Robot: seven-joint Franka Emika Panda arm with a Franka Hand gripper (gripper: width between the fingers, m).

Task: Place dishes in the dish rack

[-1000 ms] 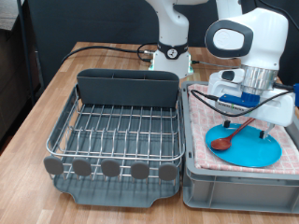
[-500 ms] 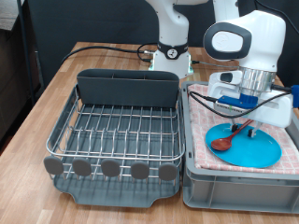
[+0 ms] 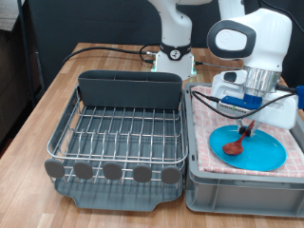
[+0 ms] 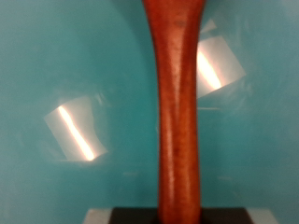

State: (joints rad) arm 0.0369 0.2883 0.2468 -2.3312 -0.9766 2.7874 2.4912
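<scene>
The reddish-brown wooden spoon (image 3: 237, 142) rests on the bright-blue plate (image 3: 264, 152), its bowl low and its handle rising into my gripper (image 3: 251, 123), which is shut on the handle. In the wrist view the spoon handle (image 4: 177, 103) runs straight down the middle, with the blue plate (image 4: 56, 56) filling the background; my fingers show at the bottom edge there. The dish rack (image 3: 119, 133), silver wire on a dark grey tray, sits at the exterior view's left with nothing in it.
The plate lies on a checked cloth (image 3: 203, 116) in a grey bin (image 3: 237, 187) at the exterior view's right. A tall grey cutlery holder (image 3: 128, 87) lines the rack's far side. Black cables (image 3: 104, 49) cross the wooden table behind it.
The spoon lay flat on the plate; now the gripper has shut on its handle, with its bowl still on the plate but shifted a little towards the exterior view's right.
</scene>
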